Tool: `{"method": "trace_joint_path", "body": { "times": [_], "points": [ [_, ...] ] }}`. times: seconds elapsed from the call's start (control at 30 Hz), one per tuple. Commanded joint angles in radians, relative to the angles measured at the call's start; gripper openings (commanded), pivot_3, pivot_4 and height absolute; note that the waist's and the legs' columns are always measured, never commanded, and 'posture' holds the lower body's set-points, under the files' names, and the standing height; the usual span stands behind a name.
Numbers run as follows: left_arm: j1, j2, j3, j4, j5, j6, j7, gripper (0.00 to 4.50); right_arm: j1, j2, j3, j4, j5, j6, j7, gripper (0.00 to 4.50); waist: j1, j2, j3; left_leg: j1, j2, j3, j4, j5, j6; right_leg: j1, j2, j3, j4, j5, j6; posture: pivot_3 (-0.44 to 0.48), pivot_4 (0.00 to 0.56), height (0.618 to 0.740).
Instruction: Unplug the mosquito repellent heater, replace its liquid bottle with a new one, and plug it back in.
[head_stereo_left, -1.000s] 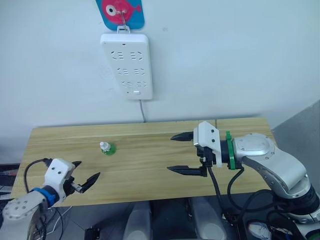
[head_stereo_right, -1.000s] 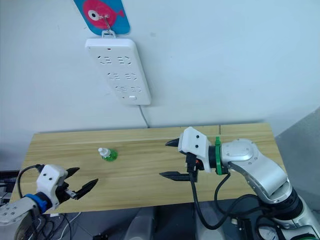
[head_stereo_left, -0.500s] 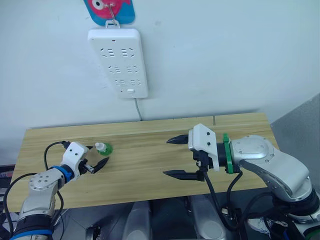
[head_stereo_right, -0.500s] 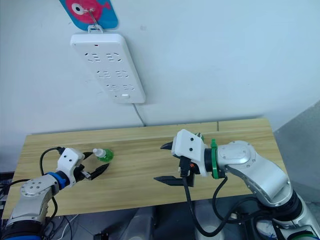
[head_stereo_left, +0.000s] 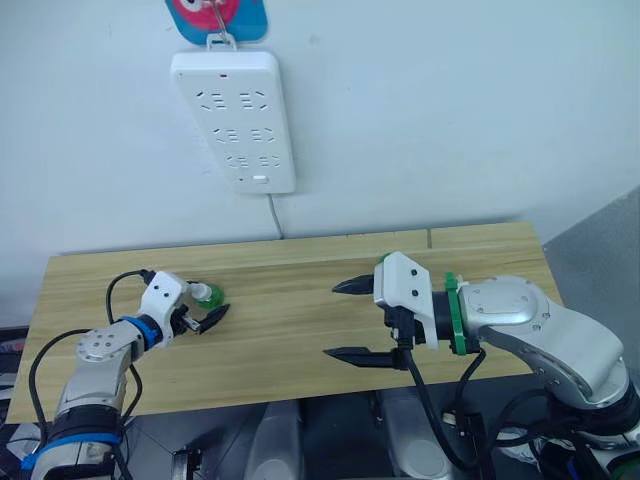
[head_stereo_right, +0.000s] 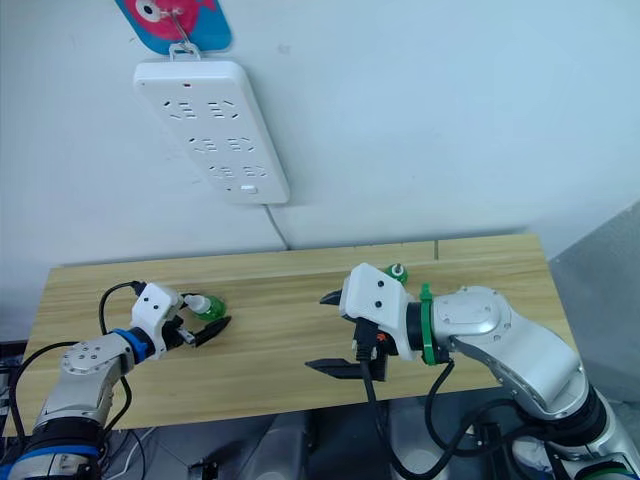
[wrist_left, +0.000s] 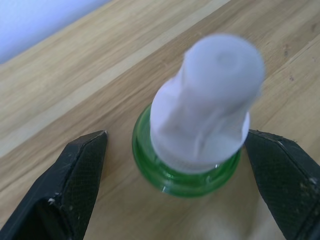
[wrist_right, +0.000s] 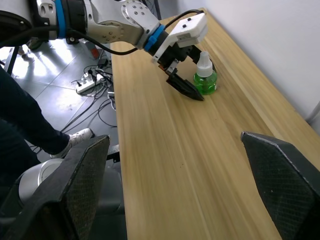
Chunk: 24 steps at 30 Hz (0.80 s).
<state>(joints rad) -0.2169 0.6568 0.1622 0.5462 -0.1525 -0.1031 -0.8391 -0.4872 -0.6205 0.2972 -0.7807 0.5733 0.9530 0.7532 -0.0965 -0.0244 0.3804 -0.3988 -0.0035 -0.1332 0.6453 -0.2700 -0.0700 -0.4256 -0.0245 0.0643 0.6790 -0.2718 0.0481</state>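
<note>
A small green liquid bottle (head_stereo_left: 208, 295) with a white cap stands upright on the left part of the wooden table (head_stereo_left: 300, 335). My left gripper (wrist_left: 175, 134) is open and level with it. One black finger (wrist_left: 70, 185) is on each side of the bottle, with a gap on both sides. My right gripper (head_stereo_left: 331, 320) hovers open over the middle of the table, holding nothing. The mosquito repellent heater is out of view. A small green round thing (head_stereo_right: 397, 272) peeks from behind the right gripper's housing; I cannot tell what it is.
A long white power strip (head_stereo_left: 235, 120) hangs on the wall above the table, its sockets bare, its cord running down behind the table. Below the table's left end are floor cables (wrist_right: 92, 85) and a person's dark trouser leg and white shoe (wrist_right: 75, 137).
My left gripper has travelled from the table's front left corner up to the bottle and now straddles it. The right gripper stays open and has drifted slightly left. The camera has shifted.
</note>
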Motion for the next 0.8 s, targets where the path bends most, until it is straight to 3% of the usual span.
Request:
{"method": "trace_joint_path", "body": {
  "times": [0.03, 0.13, 0.33, 0.57, 0.67, 0.8],
  "points": [
    [0.007, -0.008, -0.015, 0.023, 0.011, -0.029, -0.004, 4.5, 0.012, -0.011, -0.012, -0.059, 0.032, 0.011, -0.007, 4.37, 0.0, 0.0, 0.0, 0.0, 0.0, 0.0, 0.0, 0.0, 0.0, 0.0, 0.0, 0.0, 0.0, 0.0, 0.0, -0.176, 0.416, 0.74],
    [0.011, -0.011, -0.022, 0.027, 0.011, -0.043, -0.01, 3.95, 0.015, -0.016, -0.018, -0.064, 0.044, 0.016, -0.011, 4.41, -0.002, 0.0, 0.0, 0.0, 0.0, 0.0, 0.0, 0.0, 0.0, 0.0, 0.0, 0.0, 0.0, 0.0, 0.0, -0.179, 0.411, 0.74],
    [0.097, 0.016, -0.027, -0.06, -0.008, -0.041, -0.059, 2.31, 0.02, -0.027, -0.02, -0.056, 0.044, -0.004, -0.022, 4.41, -0.011, 0.0, 0.0, 0.0, 0.0, 0.0, 0.0, 0.0, 0.0, 0.0, -0.001, 0.0, 0.0, 0.0, 0.0, -0.173, 0.395, 0.74],
    [0.138, 0.028, -0.037, -0.331, -0.12, 0.141, -0.148, 2.27, 0.033, -0.034, -0.031, -0.039, 0.032, -0.029, -0.04, 4.41, -0.012, 0.0, 0.0, -0.001, 0.001, -0.001, 0.0, 0.0, -0.001, 0.0, -0.004, -0.001, 0.0, 0.0, 0.0, -0.173, 0.379, 0.74],
    [0.1, 0.015, -0.082, -0.498, -0.199, 0.297, -0.182, 2.27, 0.043, -0.03, -0.037, -0.038, 0.035, -0.033, -0.054, 4.41, -0.005, 0.0, 0.0, -0.002, -0.001, -0.002, 0.0, 0.001, -0.002, 0.0, -0.003, -0.003, -0.001, 0.0, 0.001, -0.174, 0.37, 0.74],
    [0.053, -0.011, -0.169, -0.554, -0.186, 0.306, -0.225, 2.27, 0.052, -0.036, -0.02, -0.049, 0.015, -0.04, -0.071, 4.41, -0.01, -0.001, -0.001, -0.002, -0.002, -0.001, 0.0, 0.001, -0.002, 0.0, -0.003, -0.001, -0.001, 0.001, 0.002, -0.21, 0.362, 0.74]
  ]
}}
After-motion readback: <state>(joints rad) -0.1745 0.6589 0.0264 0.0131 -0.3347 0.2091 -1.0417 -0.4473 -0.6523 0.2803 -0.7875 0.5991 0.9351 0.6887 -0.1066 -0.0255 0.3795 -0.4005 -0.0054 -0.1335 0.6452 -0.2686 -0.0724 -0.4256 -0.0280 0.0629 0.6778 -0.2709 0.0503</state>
